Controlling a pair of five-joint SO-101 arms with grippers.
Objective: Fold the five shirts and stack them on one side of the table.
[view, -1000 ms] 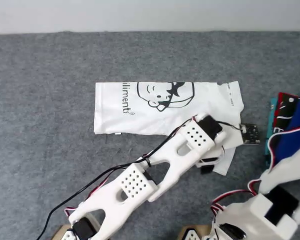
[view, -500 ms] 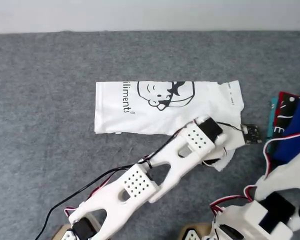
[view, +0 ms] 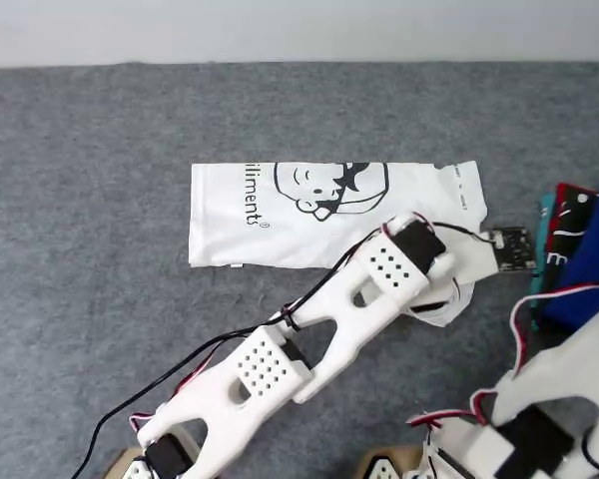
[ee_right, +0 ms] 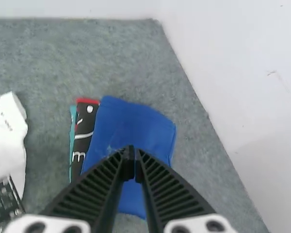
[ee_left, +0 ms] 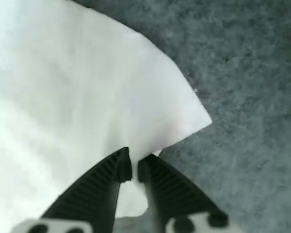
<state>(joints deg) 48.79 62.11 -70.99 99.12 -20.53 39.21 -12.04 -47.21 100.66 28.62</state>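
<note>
You see the left gripper (ee_left: 134,167) pinched narrow on the near right corner of the white shirt (view: 280,239), which lies mid-table. The right gripper (ee_right: 134,158) is closed on nothing, above the blue shirt (ee_right: 136,128) stacked at the table's right edge.

Overhead; wrist close-ups; shared white shirt (view: 280,225)

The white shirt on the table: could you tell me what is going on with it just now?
The left pincer is shut on a corner flap of the white shirt, which lies partly folded on the grey table. The right pincer, shut and empty, hangs above the blue shirt atop a stack at the table's edge.
</note>
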